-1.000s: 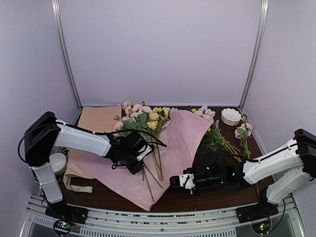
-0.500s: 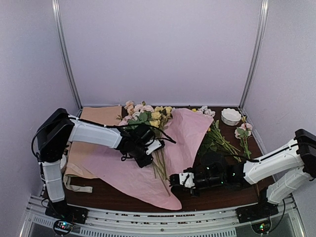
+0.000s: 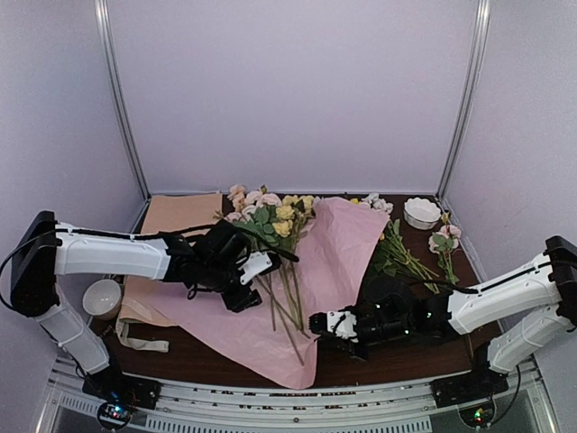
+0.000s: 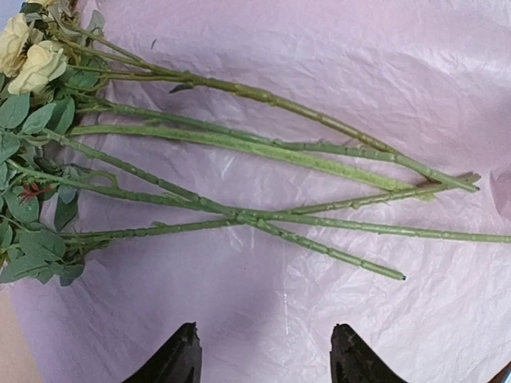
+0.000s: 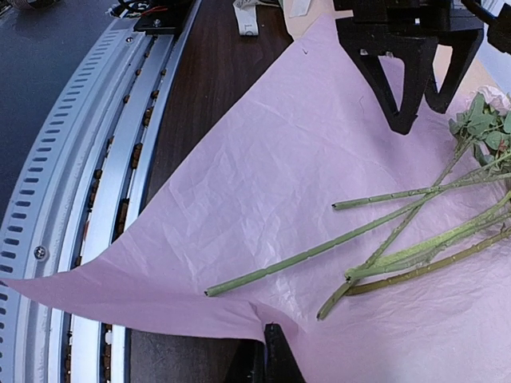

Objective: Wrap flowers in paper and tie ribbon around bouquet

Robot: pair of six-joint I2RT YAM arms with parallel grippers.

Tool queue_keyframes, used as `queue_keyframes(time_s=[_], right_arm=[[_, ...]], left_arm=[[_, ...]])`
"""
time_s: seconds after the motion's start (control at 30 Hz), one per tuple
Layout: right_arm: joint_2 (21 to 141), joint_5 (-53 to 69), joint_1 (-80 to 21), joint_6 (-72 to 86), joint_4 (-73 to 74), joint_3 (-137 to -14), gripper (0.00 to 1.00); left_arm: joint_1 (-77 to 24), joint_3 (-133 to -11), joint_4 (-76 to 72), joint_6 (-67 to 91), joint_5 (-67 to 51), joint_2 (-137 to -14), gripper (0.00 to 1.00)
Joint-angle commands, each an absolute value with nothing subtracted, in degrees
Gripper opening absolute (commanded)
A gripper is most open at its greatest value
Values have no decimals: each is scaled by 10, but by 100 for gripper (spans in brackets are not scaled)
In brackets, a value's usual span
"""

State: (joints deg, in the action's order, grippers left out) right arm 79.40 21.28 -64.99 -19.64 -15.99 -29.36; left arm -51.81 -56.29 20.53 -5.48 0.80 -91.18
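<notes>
Dark wooden worktop point(image 3: 198, 350) in a pale lilac booth, draped with the paper point(image 3: 338, 257), pink face up, one corner reaching out over the near rail. Lying across the sheet, the flowers point(image 3: 275, 221): pale pink and yellow heads at the far edge, long green stems fanned out and crossing toward the near side. Left fingers point(image 4: 182, 357) apart and empty, poised just above the paper beside the stems, touching none. Right fingers point(image 5: 274, 351) pressed together, clamped on the paper's near edge, puckering it just short of the stem ends. Off to the left, tan sheets point(image 3: 180, 216) tucked under the paper's edge, with the cream ribbon point(image 3: 135, 341) trailing at the near-left. Second loose bunch point(image 3: 397, 253) and white bowl point(image 3: 421, 212) at the far right.
</notes>
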Motion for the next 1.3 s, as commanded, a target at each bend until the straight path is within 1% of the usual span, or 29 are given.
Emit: queue_keyframes(time_s=[0.0,0.07,0.13,0.2,0.3,0.4,0.47,0.5,0.53,0.57,0.63,0.73,1.0,1.27], right_arm=[[781,207,-654,-175,-139,-293,0],[784,206,-654,-175,-141,-294,0],[786,207,-654,-175,-142,-296,0],[786,207,-654,-174,-144,-295,0],[786,207,-654,-175,-147,-294,0],[784,207,-654,-176,-152,-292,0],[784,208,-654,-176,-156,-290,0],[785,208,-654,-177,-156,-291,0],[786,209,-654,-178,-156,-292,0],[789,209,-654,-178,-154,-293,0],[790,210,-654,-178,-153,-293,0],[784,213,-654,-178,-148,-291,0],[768,228,-654,-182,-130,-286,0],[768,230,-654,-180,-130,-288,0]], left_arm=[[-550,-561,205,-51,5,-923,58],[-598,-592,205,-71,26,-945,59],[-650,-631,211,-97,50,-977,61],[-682,-667,216,-110,67,-1013,64],[-691,-702,229,-105,50,-1063,69],[-693,-710,241,-106,54,-1089,74],[-697,-706,237,-110,47,-1092,81],[-699,-703,233,-113,43,-1092,86],[-701,-699,227,-116,39,-1092,93],[-704,-695,218,-119,34,-1092,97],[-705,-685,198,-113,42,-1097,98],[-703,-687,195,-84,111,-1118,97],[-657,-672,200,-51,225,-1108,91],[-609,-670,186,-84,257,-1104,90]])
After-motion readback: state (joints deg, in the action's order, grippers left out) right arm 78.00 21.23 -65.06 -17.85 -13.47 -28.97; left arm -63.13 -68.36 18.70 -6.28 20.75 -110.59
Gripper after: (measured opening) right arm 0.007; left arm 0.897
